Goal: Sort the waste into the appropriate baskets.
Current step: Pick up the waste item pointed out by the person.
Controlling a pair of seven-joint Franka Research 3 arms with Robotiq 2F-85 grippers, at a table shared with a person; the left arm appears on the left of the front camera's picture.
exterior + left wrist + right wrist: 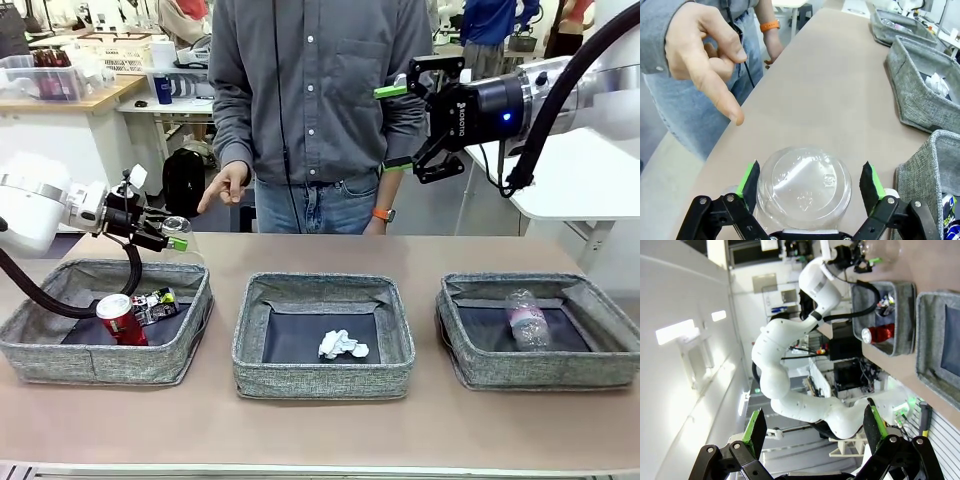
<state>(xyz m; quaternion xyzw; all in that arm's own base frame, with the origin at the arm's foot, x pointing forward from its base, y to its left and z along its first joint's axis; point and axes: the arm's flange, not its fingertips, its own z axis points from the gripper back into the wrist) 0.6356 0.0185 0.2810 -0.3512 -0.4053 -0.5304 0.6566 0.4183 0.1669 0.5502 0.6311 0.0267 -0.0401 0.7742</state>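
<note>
My left gripper [810, 182] stands fully open around the clear plastic cup [804, 186], pads beside its walls, positioned for a grasp. The cup sits on the table [830, 95] behind the left basket [105, 320]. My right gripper [400, 128] hangs open, empty, parked clear.

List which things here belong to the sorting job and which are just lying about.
Job:
- clear plastic cup, between the left gripper's open jaws
- red drink can
- crushed can
- paper ball
- plastic bottle
- three grey baskets

Lying about:
- blue cup on a far bench
</note>
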